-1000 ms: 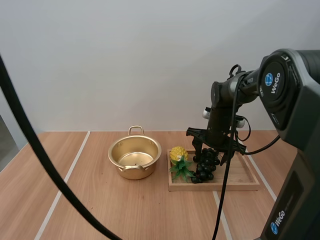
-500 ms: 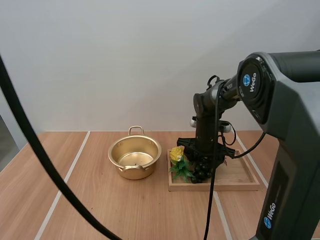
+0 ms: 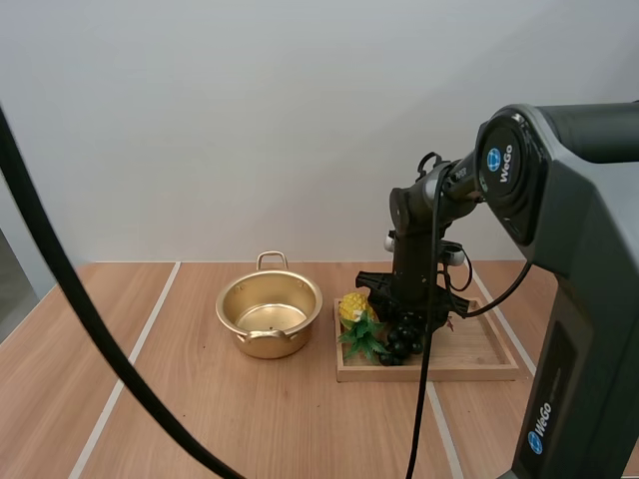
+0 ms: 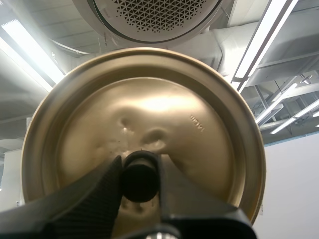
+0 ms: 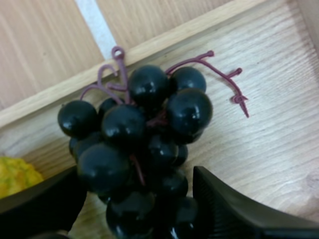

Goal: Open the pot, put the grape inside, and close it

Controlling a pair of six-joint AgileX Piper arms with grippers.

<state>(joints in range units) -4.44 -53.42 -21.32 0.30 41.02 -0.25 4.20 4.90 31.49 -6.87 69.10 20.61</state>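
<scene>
Left wrist view, left gripper (image 4: pixel 141 175) half hiding lid (image 4: pixel 149 107) knob

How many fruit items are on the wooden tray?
2. A small pineapple at the wooden tray's end nearest the pot; a bunch of grapes beside it, inside the open right gripper. The arm may hide others.

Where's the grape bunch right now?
In the high view the grape bunch lies in the wooden tray, right of the pot and beside the toy pineapple; the right claw stands open astride it.
</scene>
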